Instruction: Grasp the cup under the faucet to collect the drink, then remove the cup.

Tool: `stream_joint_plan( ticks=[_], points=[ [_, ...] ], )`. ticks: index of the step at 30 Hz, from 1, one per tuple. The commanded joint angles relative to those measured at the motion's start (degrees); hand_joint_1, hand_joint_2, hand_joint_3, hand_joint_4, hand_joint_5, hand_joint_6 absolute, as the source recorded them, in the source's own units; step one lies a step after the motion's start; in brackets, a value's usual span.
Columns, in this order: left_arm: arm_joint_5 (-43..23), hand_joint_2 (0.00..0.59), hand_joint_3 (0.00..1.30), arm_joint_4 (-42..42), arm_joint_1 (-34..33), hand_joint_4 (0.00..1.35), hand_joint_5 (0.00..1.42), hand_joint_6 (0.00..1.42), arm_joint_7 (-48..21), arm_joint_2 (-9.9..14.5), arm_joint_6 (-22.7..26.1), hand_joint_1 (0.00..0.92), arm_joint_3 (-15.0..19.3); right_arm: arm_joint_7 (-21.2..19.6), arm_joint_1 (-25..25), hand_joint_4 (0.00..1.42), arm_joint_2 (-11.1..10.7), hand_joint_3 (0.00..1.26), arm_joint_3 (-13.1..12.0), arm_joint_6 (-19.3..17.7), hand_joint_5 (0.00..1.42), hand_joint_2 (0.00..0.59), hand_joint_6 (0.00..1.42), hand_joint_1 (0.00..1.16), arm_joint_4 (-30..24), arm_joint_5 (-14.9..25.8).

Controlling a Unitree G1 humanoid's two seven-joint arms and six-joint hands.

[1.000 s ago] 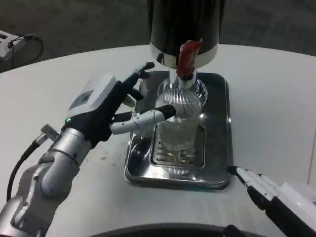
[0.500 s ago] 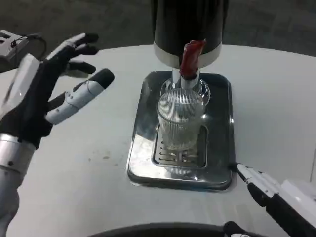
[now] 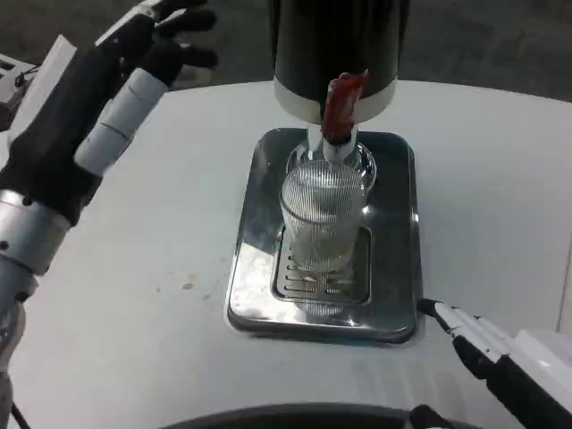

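Raised high at the upper left of the head view, the robot's left hand (image 3: pixel 85 98) hovers above the round white table (image 3: pixel 134 259), well apart from the cup, its white and black fingers (image 3: pixel 134 85) spread apart and holding nothing. At the lower right corner, the right hand (image 3: pixel 500 353) shows in part, resting low near the tray's front right corner with 1 white fingertip (image 3: pixel 456 320) pointing at it; it is open. The clear ribbed glass cup (image 3: pixel 323 219) stands upright on the slotted grille of the shiny rectangular metal drip tray (image 3: pixel 393 268), directly beneath the steel faucet (image 3: pixel 332 147) with its red tap lever (image 3: pixel 341 103), which projects from the tall black drink dispenser (image 3: pixel 338 45). The cup's contents cannot be made out. Neither hand touches the cup, as the left hand has already let go of it and withdrawn. To do it well, the left hand should probably come to the red tap lever above the cup, keep the cup upright and centred under the spout, and avoid knocking the cup or the tray's raised rim.
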Motion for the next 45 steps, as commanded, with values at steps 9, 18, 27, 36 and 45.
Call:
stream_joint_plan(
  ticks=[9,18,27,36,45],
  points=[
    [-3.03,0.085,0.17,6.93,-13.8,0.15,0.29,0.29,-11.5,0.42,9.16,0.0,-5.6,-0.85,1.67,0.0,0.11,0.0,-0.42,-0.22,0.0,0.446,0.03,0.36,-1.99,-0.07],
    [-0.78,0.085,0.16,14.34,-19.23,0.14,0.28,0.29,-14.43,-1.22,7.88,0.0,-10.36,-1.77,3.14,0.0,-0.03,0.0,-1.85,-0.85,0.0,0.446,0.03,0.36,-2.35,1.13],
    [-0.61,0.085,0.22,13.22,-18.96,0.2,0.33,0.32,-14.92,-2.15,7.88,0.0,-10.89,-2.35,3.83,0.0,-0.09,0.0,-2.03,-1.27,0.0,0.446,0.04,0.36,-2.27,1.5],
    [-1.04,0.096,0.3,10.75,-16.14,0.26,0.38,0.38,-14.96,-1.39,8.19,0.0,-9.1,-2.08,2.91,0.0,-0.06,0.0,-0.86,-1.1,0.0,0.446,0.04,0.37,-2.01,0.8],
    [-0.23,0.096,0.3,11.77,-16.03,0.26,0.39,0.38,-15.66,-1.5,7.95,0.0,-9.3,-1.84,2.88,0.0,-0.05,0.0,-0.6,-0.72,0.0,0.446,0.05,0.37,-2.05,0.26]
  ],
)
